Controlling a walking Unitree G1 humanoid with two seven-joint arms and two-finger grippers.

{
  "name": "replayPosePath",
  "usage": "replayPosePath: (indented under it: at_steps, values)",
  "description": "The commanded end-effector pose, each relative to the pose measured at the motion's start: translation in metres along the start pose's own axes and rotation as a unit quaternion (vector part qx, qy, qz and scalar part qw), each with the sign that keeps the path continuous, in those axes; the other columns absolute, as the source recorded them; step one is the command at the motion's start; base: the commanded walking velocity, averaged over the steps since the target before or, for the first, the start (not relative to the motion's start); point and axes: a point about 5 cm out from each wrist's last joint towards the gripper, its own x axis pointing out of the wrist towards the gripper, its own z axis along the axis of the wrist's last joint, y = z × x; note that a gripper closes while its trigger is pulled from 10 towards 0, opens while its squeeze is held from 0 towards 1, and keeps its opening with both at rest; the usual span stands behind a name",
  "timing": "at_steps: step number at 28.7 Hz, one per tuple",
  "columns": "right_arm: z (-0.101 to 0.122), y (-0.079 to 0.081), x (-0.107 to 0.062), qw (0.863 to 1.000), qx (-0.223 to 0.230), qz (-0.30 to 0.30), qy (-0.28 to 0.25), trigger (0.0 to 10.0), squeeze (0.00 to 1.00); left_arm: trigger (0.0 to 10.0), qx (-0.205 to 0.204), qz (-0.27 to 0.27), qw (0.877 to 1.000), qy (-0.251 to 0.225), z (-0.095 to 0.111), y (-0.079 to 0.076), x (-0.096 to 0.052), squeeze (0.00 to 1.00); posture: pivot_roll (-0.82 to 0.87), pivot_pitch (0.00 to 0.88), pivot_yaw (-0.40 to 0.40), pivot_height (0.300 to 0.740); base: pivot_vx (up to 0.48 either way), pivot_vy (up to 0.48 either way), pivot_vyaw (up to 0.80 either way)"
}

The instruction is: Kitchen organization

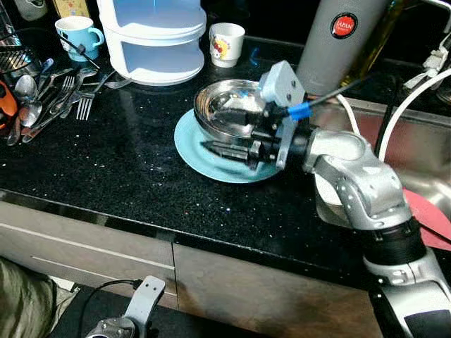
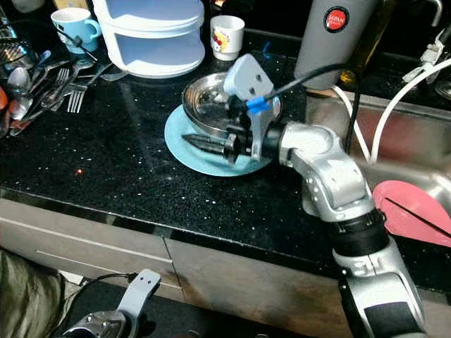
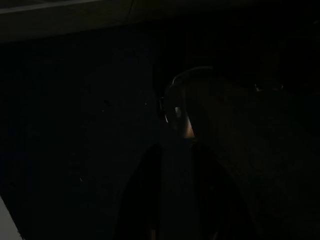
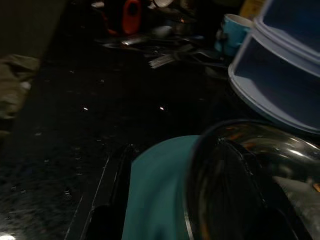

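Home kitchen.
Black speckled countertop (image 1: pixel 127 169), steel sink (image 1: pixel 416 151), loose cutlery (image 1: pixel 60 95), mugs, drawer fronts (image 1: pixel 84 246) below.

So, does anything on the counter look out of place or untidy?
Yes. The cutlery lies loose in a heap on the black counter at the robot's left. The steel bowl sits on the blue plate, by the right gripper.

A black speckled counter (image 1: pixel 127 169) carries everything. Near its middle lies a light blue plate (image 1: pixel 194 144), with a steel bowl (image 1: pixel 218 113) resting on it. Toward the back edge stand a white tiered container (image 1: pixel 158 42), a white cartoon cup (image 1: pixel 227 44), a blue mug (image 1: pixel 76 35) and a grey flask (image 1: pixel 338 42). Forks and spoons (image 1: pixel 60 91) lie loose at the left end.
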Motion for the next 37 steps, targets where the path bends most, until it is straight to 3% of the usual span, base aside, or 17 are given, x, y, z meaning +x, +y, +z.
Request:
replayPosePath:
  at_steps: [1,4,5,6,7,10,17,18,34,37]
  values:
    - [-0.001,-0.002,-0.001,1.000,-0.008,-0.003,0.023,10.0,0.00,10.0,0.000,-0.002,1.000,0.013,-0.008,-0.001,0.000,0.00,0.04,0.127,-0.052,0.740,0.000,0.000,0.00]
    - [-0.004,-0.003,-0.003,0.998,-0.028,-0.001,0.053,10.0,0.00,10.0,0.001,-0.002,1.000,0.013,-0.008,-0.001,0.000,0.00,0.03,0.126,-0.053,0.740,0.000,0.000,0.00]
    - [-0.011,0.000,-0.009,0.992,-0.067,0.024,0.109,10.0,0.00,10.0,0.001,-0.002,1.000,0.013,-0.008,-0.001,0.000,0.00,0.03,0.126,-0.054,0.740,0.000,0.000,0.00]
    - [-0.011,0.000,-0.009,0.992,-0.067,0.024,0.109,10.0,0.00,10.0,0.001,-0.002,1.000,0.013,-0.008,-0.001,0.000,0.00,0.03,0.126,-0.054,0.740,0.000,0.000,0.00]
    - [-0.018,0.003,-0.016,0.982,-0.093,0.050,0.154,10.0,0.00,10.0,0.001,-0.002,1.000,0.013,-0.008,-0.001,0.001,0.00,0.03,0.123,-0.054,0.740,0.000,0.000,0.00]
    - [-0.022,0.000,-0.025,0.971,-0.121,0.053,0.200,10.0,0.00,10.0,0.001,-0.002,1.000,0.013,-0.008,-0.002,0.001,0.00,0.03,0.121,-0.055,0.740,0.000,0.000,0.00]
    - [-0.014,-0.011,-0.034,0.964,-0.146,0.032,0.218,10.0,0.00,10.0,0.002,-0.003,1.000,0.013,-0.008,-0.002,0.001,0.00,0.03,0.117,-0.056,0.740,0.000,0.000,0.00]
    - [-0.012,-0.012,-0.034,0.965,-0.151,0.030,0.215,0.0,0.00,10.0,0.003,-0.003,1.000,0.013,-0.008,-0.002,0.001,0.00,0.03,0.117,-0.056,0.740,0.000,0.000,0.00]
    - [-0.002,-0.013,-0.033,0.961,-0.184,0.023,0.204,0.0,0.00,10.0,0.004,-0.002,1.000,0.014,-0.008,-0.001,0.000,0.00,0.02,0.117,-0.052,0.740,0.000,0.000,0.00]
    - [0.005,-0.013,-0.030,0.971,-0.177,0.015,0.163,0.0,0.00,10.0,0.005,-0.002,1.000,0.014,-0.008,-0.001,0.000,0.00,0.02,0.117,-0.051,0.740,0.000,0.000,0.00]
